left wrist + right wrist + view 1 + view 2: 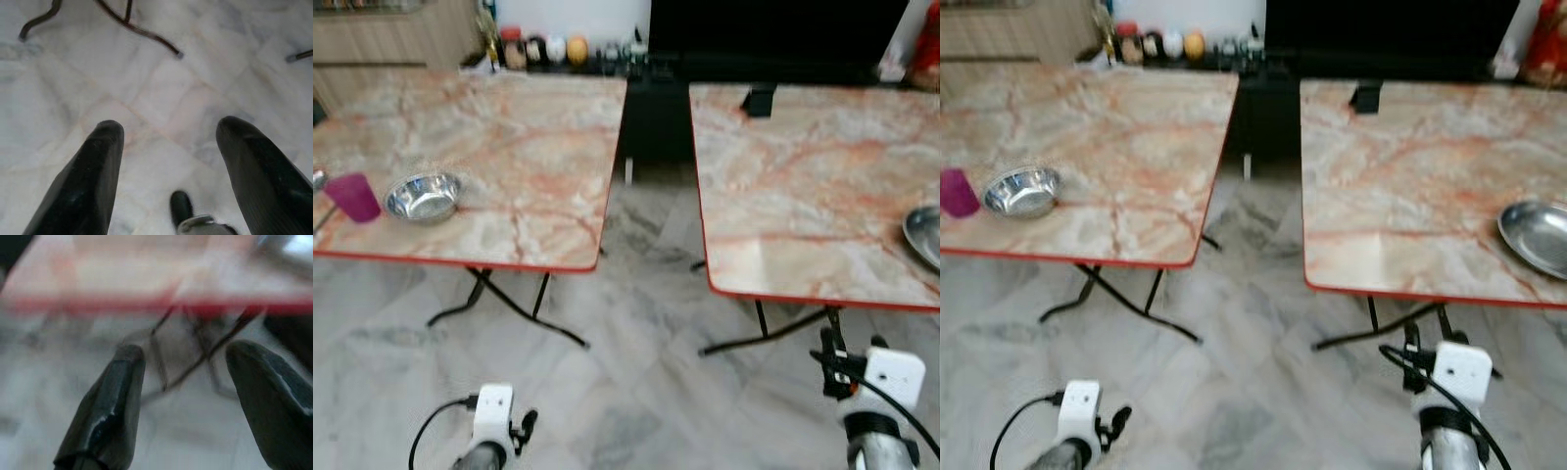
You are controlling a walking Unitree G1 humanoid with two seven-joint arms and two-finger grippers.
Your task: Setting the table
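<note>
Both claws, left claw (168, 142) and right claw (188, 367), hang wide and empty; steel bowl (423, 197) near the left bench's (509, 137) front edge looks light, rigid, slippery: grip its rim.

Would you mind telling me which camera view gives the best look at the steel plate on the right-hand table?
The right eye view: the steel plate shows most of its oval near the right table's right edge. The left eye view catches a sliver of it at the frame edge. The right wrist view, blurred, shows the table's red edge and a shiny patch that may be the plate.
</note>
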